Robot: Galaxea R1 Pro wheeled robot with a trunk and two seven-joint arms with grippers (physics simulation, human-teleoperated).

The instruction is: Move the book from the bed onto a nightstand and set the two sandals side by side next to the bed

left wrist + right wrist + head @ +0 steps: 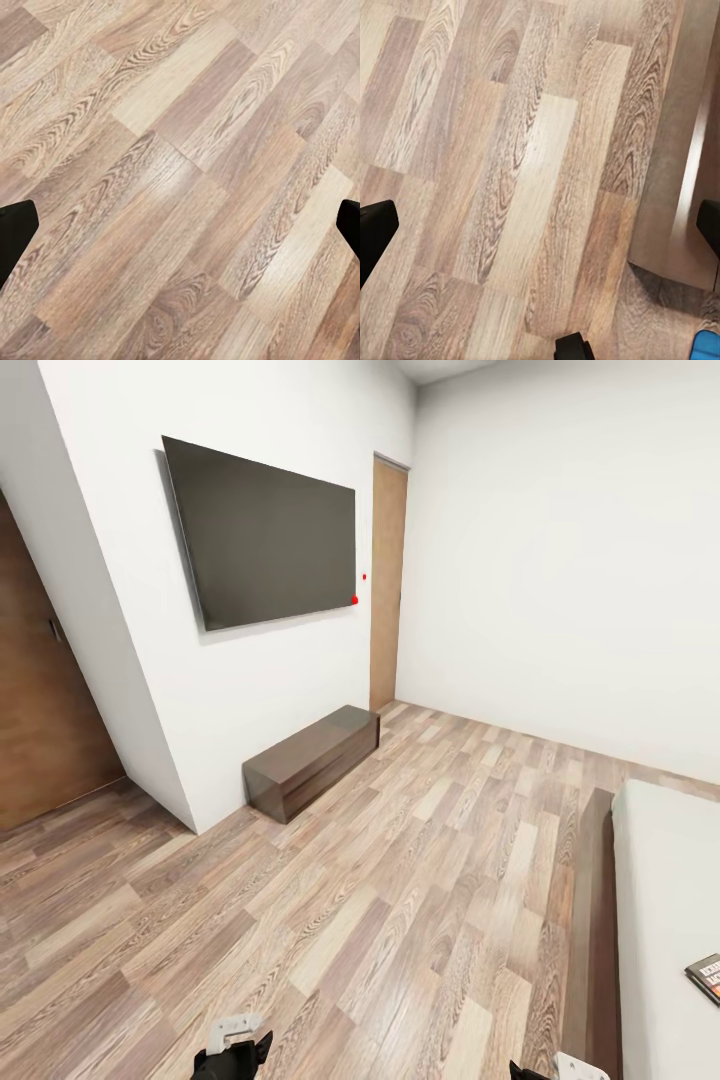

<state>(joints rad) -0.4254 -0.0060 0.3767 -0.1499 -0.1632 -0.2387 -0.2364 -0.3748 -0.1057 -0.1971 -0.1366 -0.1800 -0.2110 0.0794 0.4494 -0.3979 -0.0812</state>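
The floor (400, 900) was wood-grain plank laminate in mixed tan and brown tones, with a light sheen. The bed (600, 920) stood at the right: a dark brown frame rail with a straight edge, carrying a plain pale mattress. The book (706, 978), thin and dark-covered with an orange band, lay flat on the mattress at the right edge of the head view, partly cut off. A long, low, dark-brown cabinet (312, 760) sat against the white wall below a flat black screen (265, 535). A wide stretch of bare floor lay between this cabinet and the bed.

The left gripper (180, 225) and right gripper (540, 225) were spread wide above the floor, holding nothing. In the right wrist view, a bright blue sandal (706, 345) showed at the frame corner, near the bed rail.
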